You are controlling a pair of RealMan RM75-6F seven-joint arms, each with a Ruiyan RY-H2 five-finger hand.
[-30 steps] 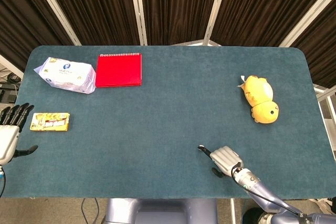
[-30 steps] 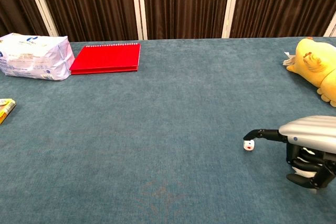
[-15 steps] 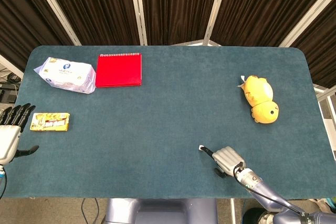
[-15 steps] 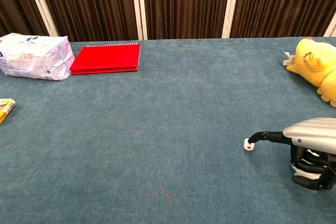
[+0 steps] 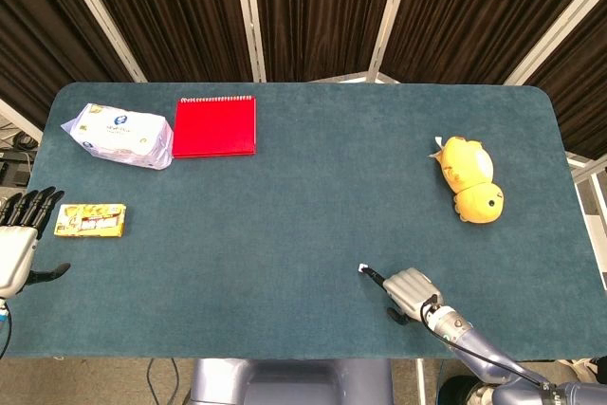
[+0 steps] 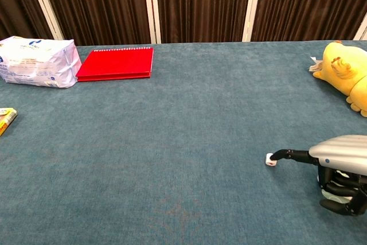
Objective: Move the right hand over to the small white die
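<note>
The small white die point(image 6: 269, 159) lies on the blue table near the front right; in the head view the die point(image 5: 362, 268) is a tiny white speck. My right hand point(image 6: 342, 164) sits just right of it, low over the cloth. One finger stretches left and its tip touches the die, while the other fingers are curled under the palm. The same right hand point(image 5: 410, 289) shows near the table's front edge in the head view. My left hand point(image 5: 17, 239) hangs off the table's left edge with its fingers spread, holding nothing.
A yellow plush toy point(image 5: 469, 178) lies at the right. A red notebook point(image 5: 215, 126) and a white tissue pack point(image 5: 119, 135) sit at the back left. A yellow snack box point(image 5: 90, 220) lies near the left edge.
My right hand has sunk a little toward the cloth and the front edge, and its stretched finger now lies flatter. The die stays about where it was. The left hand has not moved.
</note>
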